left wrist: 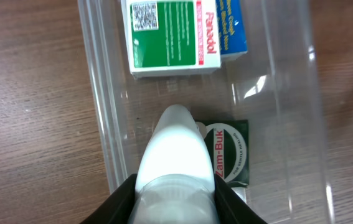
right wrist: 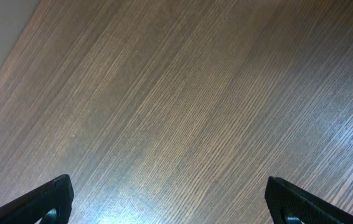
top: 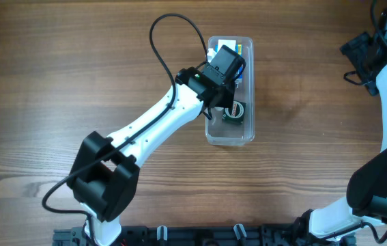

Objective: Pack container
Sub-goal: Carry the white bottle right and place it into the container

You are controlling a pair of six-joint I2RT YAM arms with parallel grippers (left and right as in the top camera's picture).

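Note:
The container (top: 248, 89) is a long clear plastic tub in the middle of the table; it also shows in the left wrist view (left wrist: 101, 112). Inside lie a green and white Panadol box (left wrist: 171, 37), a blue box (left wrist: 233, 28) and a dark green Zam-Buk tin (left wrist: 229, 152). My left gripper (left wrist: 175, 199) is shut on a small clear bottle with a white top (left wrist: 176, 149) and holds it over the tub, above the tin. My right gripper (right wrist: 170, 202) is open and empty over bare wood at the far right (top: 367, 55).
The tabletop is brown wood (top: 56, 75). A black cable (top: 169, 27) loops from the left arm to its gripper. A dark rail (top: 179, 236) runs along the front edge.

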